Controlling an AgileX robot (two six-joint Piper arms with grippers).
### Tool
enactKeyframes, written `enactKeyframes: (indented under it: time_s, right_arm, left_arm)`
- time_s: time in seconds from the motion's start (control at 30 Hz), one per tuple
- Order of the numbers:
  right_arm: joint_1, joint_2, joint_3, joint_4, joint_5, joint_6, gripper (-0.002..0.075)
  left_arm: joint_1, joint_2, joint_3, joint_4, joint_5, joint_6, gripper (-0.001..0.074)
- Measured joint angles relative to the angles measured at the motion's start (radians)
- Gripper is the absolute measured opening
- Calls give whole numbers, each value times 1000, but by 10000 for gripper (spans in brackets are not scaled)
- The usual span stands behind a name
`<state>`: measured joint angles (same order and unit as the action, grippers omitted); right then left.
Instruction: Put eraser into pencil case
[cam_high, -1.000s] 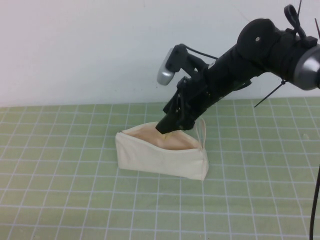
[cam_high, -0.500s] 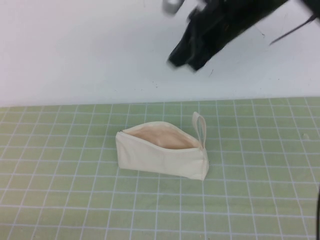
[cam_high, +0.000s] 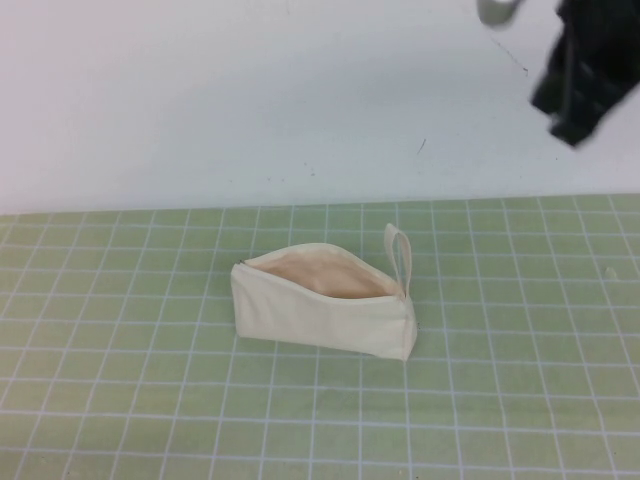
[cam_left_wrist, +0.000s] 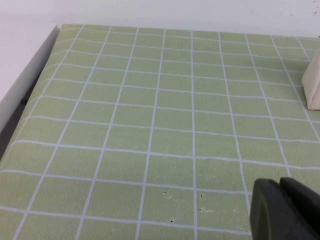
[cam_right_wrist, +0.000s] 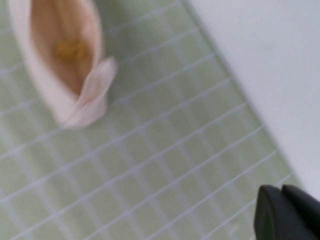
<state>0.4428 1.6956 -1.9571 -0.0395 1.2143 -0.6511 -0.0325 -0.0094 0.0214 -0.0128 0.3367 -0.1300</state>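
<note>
The cream-white pencil case (cam_high: 322, 306) lies open in the middle of the green grid mat, its loop (cam_high: 402, 258) standing up at the right end. In the right wrist view the pencil case (cam_right_wrist: 60, 60) shows its tan lining with the yellowish eraser (cam_right_wrist: 71, 49) lying inside. My right gripper (cam_high: 575, 95) is high up at the top right, far from the case, and its fingers are together and empty in the right wrist view (cam_right_wrist: 281, 192). My left gripper (cam_left_wrist: 280, 186) is shut and empty low over the mat, left of the case's corner (cam_left_wrist: 314, 86).
The green grid mat (cam_high: 150, 400) covers the table. A white wall (cam_high: 200, 90) rises behind it. The mat's left edge (cam_left_wrist: 35, 75) shows in the left wrist view.
My right gripper has left the pencil case's opening and risen up and to the right, away from it. The case has stayed in place.
</note>
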Motion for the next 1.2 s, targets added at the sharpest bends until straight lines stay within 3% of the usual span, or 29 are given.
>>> enactKeyframes:
  time_s: [0.33,0.77,1.0,1.2]
  right_arm:
    - [0,-310,543,69,-35,23,1]
    - [0,-911,1284,322,-575,-96,1]
    - [0,-1148,1421,417,-658,-83,1]
    - [0,-1189,1457,420,-633,-83,0]
  left_arm:
    - [0,0,0,0,0,0,-1]
    - [0,0,0,0,0,0,-1]
    - [0,0,0,0,0,0,-1]
    - [0,0,0,0,0,0,-1]
